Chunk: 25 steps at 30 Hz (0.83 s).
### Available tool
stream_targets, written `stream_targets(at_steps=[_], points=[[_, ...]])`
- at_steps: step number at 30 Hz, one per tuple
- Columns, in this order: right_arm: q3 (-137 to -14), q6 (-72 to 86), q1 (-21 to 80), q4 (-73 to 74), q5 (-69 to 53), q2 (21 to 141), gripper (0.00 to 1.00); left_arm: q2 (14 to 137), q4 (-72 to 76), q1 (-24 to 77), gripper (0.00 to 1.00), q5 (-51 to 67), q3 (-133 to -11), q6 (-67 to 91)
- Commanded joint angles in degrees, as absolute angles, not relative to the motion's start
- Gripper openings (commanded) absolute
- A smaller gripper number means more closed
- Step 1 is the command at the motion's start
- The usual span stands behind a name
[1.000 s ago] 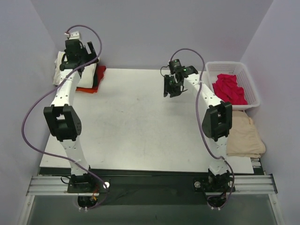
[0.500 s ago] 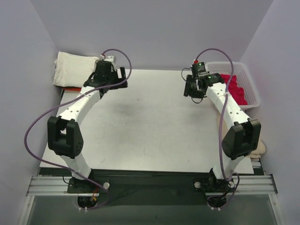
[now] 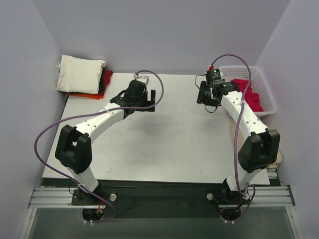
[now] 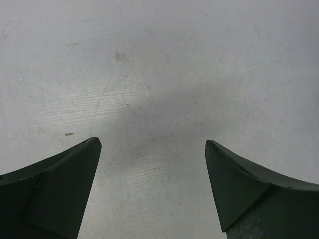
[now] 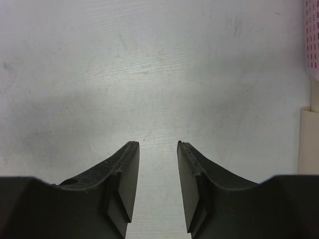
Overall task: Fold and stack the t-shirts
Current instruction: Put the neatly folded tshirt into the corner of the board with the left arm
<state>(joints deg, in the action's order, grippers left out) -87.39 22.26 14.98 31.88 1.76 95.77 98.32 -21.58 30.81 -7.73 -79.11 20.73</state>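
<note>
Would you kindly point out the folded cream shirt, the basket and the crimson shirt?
cream shirt (image 3: pixel 79 73): top view, middle of the folded pad.
basket (image 3: pixel 268 94): top view, right lattice wall.
crimson shirt (image 3: pixel 254 101): top view, bunched cloth right of the arm.

Table (image 3: pixel 164 139) matt white, faintly scratched; basket (image 3: pixel 238 68) white plastic lattice; cream t-shirt (image 3: pixel 79 73) soft cloth.
</note>
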Motion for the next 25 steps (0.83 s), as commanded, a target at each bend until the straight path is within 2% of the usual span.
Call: stream_targets(at_steps=[1, 12, 25], points=[[-86.4, 22.32, 15.12, 31.11, 3.43, 91.93, 0.37, 94.92, -19.94, 32.6, 0.97, -13.26, -80.15, 19.86], [-85.25, 22.76, 15.21, 31.11, 2.64, 91.06, 0.37, 95.8, -24.0, 34.01, 0.98, -24.95, -81.04, 21.79], [-85.08, 22.68, 16.08, 31.03, 3.25, 91.41, 0.37, 94.14, -21.98, 34.01, 0.97, -24.44, -78.84, 21.1]])
